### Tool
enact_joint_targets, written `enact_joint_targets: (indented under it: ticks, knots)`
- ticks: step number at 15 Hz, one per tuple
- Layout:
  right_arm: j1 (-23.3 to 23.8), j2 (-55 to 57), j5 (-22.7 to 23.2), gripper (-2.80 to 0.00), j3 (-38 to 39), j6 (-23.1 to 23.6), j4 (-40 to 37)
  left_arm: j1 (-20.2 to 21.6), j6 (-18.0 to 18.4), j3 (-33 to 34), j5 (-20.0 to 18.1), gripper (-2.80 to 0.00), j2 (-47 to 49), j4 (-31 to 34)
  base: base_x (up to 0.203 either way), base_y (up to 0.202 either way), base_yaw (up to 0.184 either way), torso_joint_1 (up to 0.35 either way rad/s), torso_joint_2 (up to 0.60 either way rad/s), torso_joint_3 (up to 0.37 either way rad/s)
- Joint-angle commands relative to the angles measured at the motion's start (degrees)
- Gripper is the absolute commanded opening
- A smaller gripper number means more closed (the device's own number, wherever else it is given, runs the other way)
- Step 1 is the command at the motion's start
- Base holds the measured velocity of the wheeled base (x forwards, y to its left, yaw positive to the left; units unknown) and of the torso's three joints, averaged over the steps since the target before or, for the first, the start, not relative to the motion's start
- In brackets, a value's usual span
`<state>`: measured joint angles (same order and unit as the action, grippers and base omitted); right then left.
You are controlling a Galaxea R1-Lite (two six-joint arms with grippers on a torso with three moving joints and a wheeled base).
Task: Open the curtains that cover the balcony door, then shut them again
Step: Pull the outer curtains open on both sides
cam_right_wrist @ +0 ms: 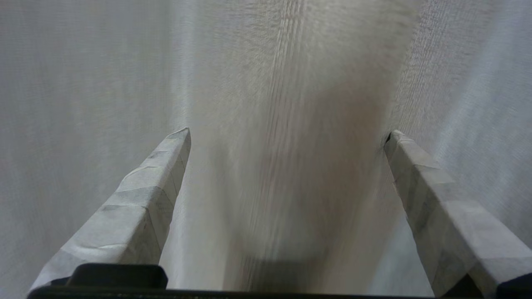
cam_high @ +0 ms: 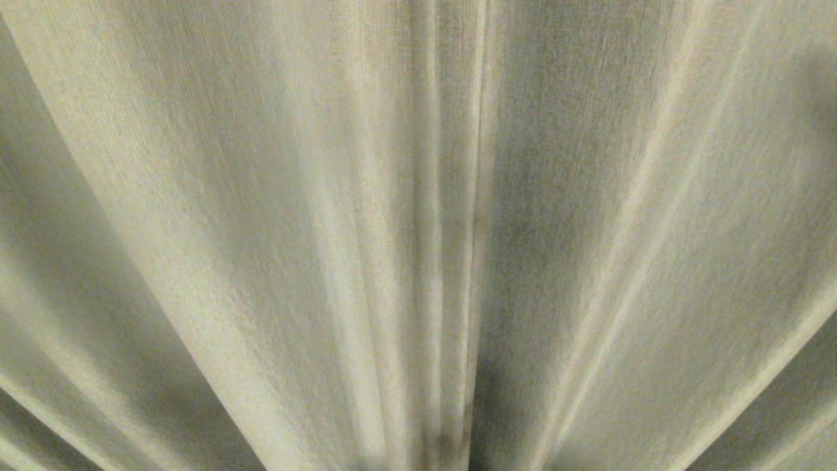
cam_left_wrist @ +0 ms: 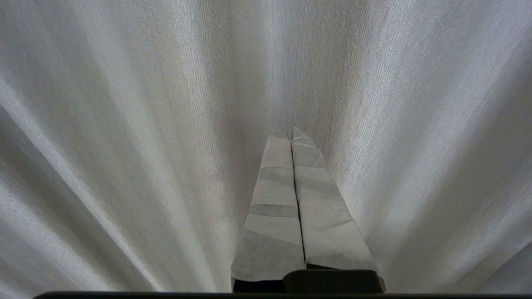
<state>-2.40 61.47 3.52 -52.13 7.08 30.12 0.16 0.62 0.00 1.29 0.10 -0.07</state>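
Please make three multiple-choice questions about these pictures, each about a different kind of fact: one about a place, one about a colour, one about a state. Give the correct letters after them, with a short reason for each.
1. Where does the meeting line of the curtains run in the head view?
A. near the middle, from top to bottom
B. along the far left edge
C. across the picture, level

2. What colour is the wrapping on the fingers of the right gripper?
A. bright red
B. pale grey
C. dark blue

3. How do the two grippers stand?
A. both wide open
B. both shut
C. left gripper shut, right gripper open

Answers:
1 A: the two fabric edges meet in a vertical seam near the centre.
2 B: both fingers are wrapped in pale grey tape.
3 C: the left fingers are pressed together, while the right ones stand far apart with a curtain fold between them.
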Motion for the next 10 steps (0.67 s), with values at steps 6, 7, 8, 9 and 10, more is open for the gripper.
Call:
enact_joint_targets:
  ticks: [6, 7, 8, 9, 10]
  knots:
    - [0.38, 7.80, -0.10, 0.00, -3.70, 0.13, 4.23, 0.02, 0.00, 0.00, 0.03, -2.80, -0.01, -0.01, 0.000, 0.000, 0.000, 0.000, 0.00, 0.000]
    - [0.55, 8.13, -0.10, -2.80, -3.69, 0.13, 4.32, 0.02, 0.00, 0.00, 0.03, -2.80, -0.01, -0.01, 0.000, 0.000, 0.000, 0.000, 0.00, 0.000]
    - [0.77, 8.27, -0.10, -2.80, -3.76, 0.06, 4.26, 0.02, 0.00, 0.00, 0.03, -2.80, -0.01, -0.01, 0.000, 0.000, 0.000, 0.000, 0.00, 0.000]
    - [0.82, 8.47, -0.10, -2.80, -3.77, 0.13, 4.33, 0.02, 0.00, 0.00, 0.03, -2.80, -0.01, -0.01, 0.000, 0.000, 0.000, 0.000, 0.00, 0.000]
    - [0.82, 8.49, -0.10, -2.80, -3.76, 0.04, 4.24, 0.02, 0.00, 0.00, 0.03, -2.80, -0.01, -0.01, 0.000, 0.000, 0.000, 0.000, 0.00, 0.000]
